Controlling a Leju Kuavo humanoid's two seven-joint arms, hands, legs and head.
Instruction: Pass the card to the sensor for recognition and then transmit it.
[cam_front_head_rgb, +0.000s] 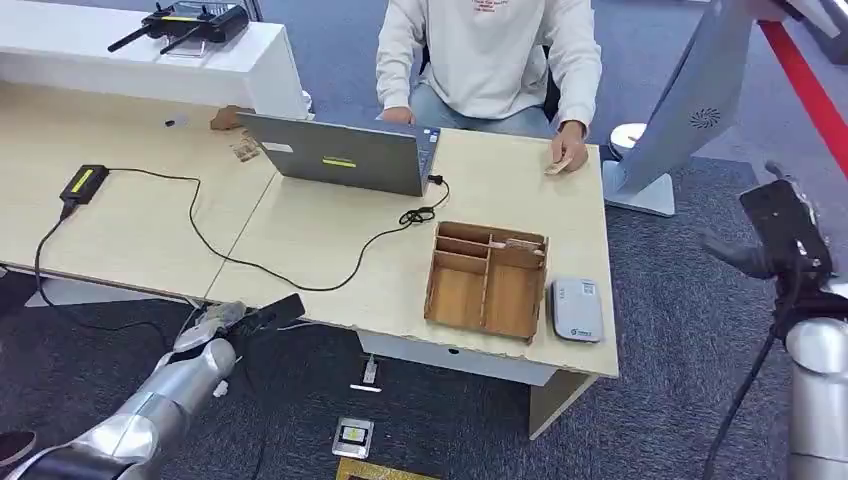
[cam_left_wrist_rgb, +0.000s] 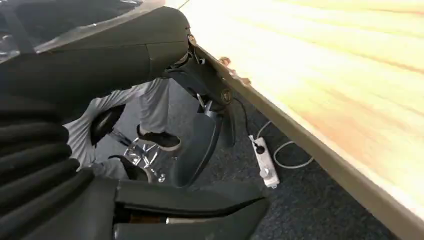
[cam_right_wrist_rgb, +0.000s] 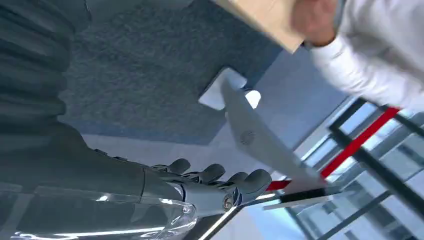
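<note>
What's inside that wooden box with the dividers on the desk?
The wooden organizer tray has several compartments. The larger ones nearest the robot look bare. A flat pale piece, perhaps a card, lies at the far right corner. The far narrow slots are partly hidden by their dividers.

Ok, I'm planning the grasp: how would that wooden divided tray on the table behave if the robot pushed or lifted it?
The shallow wooden divided tray looks rigid and probably light. Sitting flat on the pale wooden table, it would likely slide rather than tip. Its thin walls offer the fingers edges to pinch.
</note>
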